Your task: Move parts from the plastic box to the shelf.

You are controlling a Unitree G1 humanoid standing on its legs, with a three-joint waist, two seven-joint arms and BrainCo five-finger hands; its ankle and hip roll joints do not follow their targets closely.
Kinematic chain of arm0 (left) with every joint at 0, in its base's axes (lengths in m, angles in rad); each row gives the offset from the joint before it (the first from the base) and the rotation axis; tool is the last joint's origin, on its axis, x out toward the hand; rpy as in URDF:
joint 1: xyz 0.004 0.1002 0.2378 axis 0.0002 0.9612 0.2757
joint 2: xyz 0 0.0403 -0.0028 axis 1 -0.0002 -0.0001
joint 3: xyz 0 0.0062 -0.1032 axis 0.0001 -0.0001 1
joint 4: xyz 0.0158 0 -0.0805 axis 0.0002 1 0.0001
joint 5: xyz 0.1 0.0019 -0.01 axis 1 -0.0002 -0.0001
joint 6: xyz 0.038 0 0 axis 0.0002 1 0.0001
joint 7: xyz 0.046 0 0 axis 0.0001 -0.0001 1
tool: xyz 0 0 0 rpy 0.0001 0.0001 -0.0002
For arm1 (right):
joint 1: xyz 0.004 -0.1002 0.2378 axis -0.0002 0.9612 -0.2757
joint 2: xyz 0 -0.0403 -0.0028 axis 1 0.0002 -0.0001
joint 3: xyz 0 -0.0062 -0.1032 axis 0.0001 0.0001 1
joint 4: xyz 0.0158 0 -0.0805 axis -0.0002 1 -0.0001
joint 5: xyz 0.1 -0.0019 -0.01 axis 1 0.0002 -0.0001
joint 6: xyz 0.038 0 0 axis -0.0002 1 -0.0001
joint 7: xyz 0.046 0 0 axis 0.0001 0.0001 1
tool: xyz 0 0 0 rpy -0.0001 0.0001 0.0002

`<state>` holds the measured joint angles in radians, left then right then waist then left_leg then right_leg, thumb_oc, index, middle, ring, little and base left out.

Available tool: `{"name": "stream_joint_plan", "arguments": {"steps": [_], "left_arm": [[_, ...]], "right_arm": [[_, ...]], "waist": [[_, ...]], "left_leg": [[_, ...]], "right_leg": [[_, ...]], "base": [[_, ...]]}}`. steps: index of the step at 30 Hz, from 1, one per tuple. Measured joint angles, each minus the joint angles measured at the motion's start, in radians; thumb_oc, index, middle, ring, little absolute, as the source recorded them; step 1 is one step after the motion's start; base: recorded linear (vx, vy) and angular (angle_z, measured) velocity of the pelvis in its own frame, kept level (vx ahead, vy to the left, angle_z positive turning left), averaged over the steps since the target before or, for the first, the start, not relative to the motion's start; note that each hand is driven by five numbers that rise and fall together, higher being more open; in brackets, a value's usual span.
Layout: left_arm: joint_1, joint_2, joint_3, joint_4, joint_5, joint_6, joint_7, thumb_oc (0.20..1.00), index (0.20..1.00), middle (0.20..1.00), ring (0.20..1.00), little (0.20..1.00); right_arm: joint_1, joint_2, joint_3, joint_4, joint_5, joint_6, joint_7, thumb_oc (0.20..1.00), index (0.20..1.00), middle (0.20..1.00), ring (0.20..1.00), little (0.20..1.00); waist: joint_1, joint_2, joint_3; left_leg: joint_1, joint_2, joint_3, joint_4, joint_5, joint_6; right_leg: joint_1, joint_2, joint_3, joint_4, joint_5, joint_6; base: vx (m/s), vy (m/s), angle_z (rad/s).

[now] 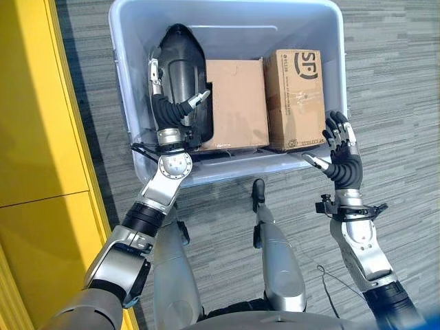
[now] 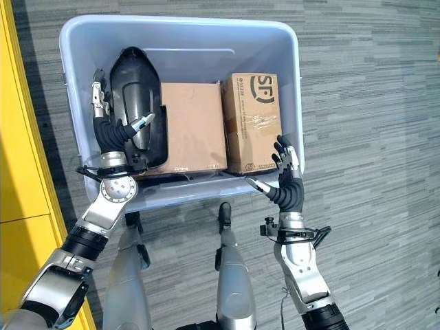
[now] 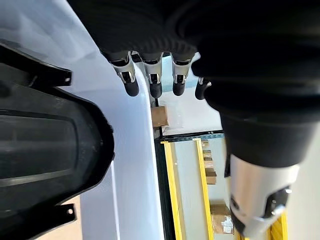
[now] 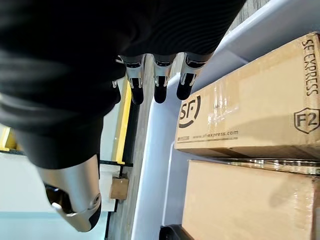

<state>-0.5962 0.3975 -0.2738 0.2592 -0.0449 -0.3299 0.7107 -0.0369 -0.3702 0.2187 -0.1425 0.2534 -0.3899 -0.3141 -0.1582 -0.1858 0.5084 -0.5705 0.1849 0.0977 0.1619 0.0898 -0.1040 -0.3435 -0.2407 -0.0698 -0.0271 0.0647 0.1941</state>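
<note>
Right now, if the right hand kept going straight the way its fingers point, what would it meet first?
Probably the printed cardboard box: the open right hand sits at the plastic box's near right corner, fingers aimed along that carton's side. It might instead clip the bin's right wall first; the depth is unclear.

1. The plastic box (image 1: 124, 103) is cut off by the top edge of the left eye view, so its far rim is lost there.
2. The black moulded part (image 2: 137, 96), in the left of the box, hides the left edge of the plain cardboard box (image 2: 192, 127).
3. The left hand (image 1: 165, 103) covers part of the black moulded part; whether its fingers touch it cannot be told.
4. The printed carton (image 4: 250, 100) runs off the right edge of the right wrist view.
5. The yellow shelf (image 1: 41, 137) is cut off by the left edge.
</note>
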Motion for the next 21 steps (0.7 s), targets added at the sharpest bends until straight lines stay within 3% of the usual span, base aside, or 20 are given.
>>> {"name": "stream_joint_plan", "arguments": {"steps": [13,21], "left_arm": [[0.103,-0.013,0.087,-0.002,0.038,0.005,0.061,1.0,1.0,1.0,1.0,1.0],[0.107,-0.035,0.079,0.001,0.038,0.015,0.061,1.0,1.0,1.0,1.0,1.0]], "right_arm": [[0.002,-0.001,-0.001,-0.001,-0.001,-0.011,-0.003,1.0,1.0,1.0,1.0,1.0],[0.005,-0.001,-0.001,-0.001,-0.001,-0.011,-0.007,1.0,1.0,1.0,1.0,1.0]], "waist": [[0.013,-0.001,0.0],[0.01,-0.001,0.0]], "left_leg": [[-0.028,-0.002,-0.012,-0.002,0.002,0.0],[-0.044,-0.007,-0.026,-0.002,0.01,0.0]], "right_leg": [[-0.018,0.001,-0.011,-0.006,0.0,0.0],[-0.023,0.001,-0.024,-0.007,0.0,0.0]], "base": [[0.0,-0.005,0.01],[0.0,-0.001,0.03]]}}
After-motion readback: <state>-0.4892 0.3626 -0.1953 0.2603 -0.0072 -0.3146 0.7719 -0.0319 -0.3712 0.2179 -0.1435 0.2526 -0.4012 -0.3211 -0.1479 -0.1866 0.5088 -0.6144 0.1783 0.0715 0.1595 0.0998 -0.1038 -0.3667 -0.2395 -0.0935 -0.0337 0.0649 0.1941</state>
